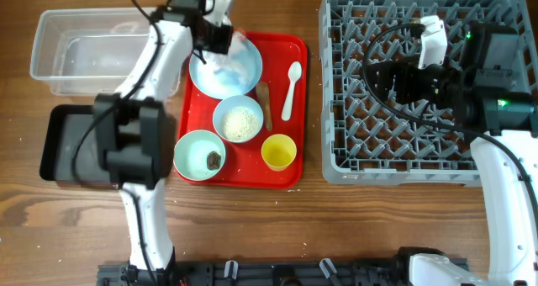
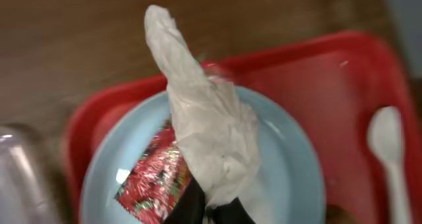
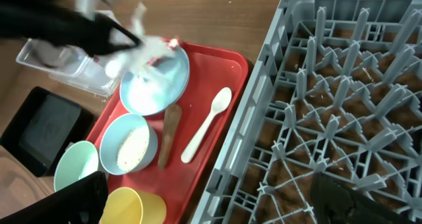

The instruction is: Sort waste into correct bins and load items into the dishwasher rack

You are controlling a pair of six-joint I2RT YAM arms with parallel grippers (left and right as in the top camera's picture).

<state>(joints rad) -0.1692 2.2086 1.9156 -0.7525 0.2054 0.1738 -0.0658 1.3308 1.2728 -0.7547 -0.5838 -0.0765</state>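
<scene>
Fingers of left gripper (image 2: 210, 209): pinched tight on the crumpled white tissue (image 2: 211, 125), which stands up out of them over the plate (image 2: 290, 165).
Fingers of right gripper (image 3: 210, 184): spread wide with nothing between them, hovering over the dishwasher rack (image 1: 353, 151).
Red wrapper (image 2: 151, 178): lying flat on the plate, right beside the tissue.
Plate: at the far end of the red tray (image 1: 290, 170).
White spoon (image 1: 291, 88): on the red tray, to the right of the plate.
Brown utensil: on the red tray, between plate and spoon.
Crumb bowl (image 1: 238, 119): mid-tray, white crumbs inside.
Lump bowl (image 1: 199, 155): near left corner of the red tray, a small dark lump inside.
Yellow cup (image 1: 278, 151): upright at the near right corner of the red tray.
Clear tub (image 1: 59, 59): on the table, left of the red tray.
Black tray (image 1: 63, 143): just nearer than the tub, partly behind the left arm.
</scene>
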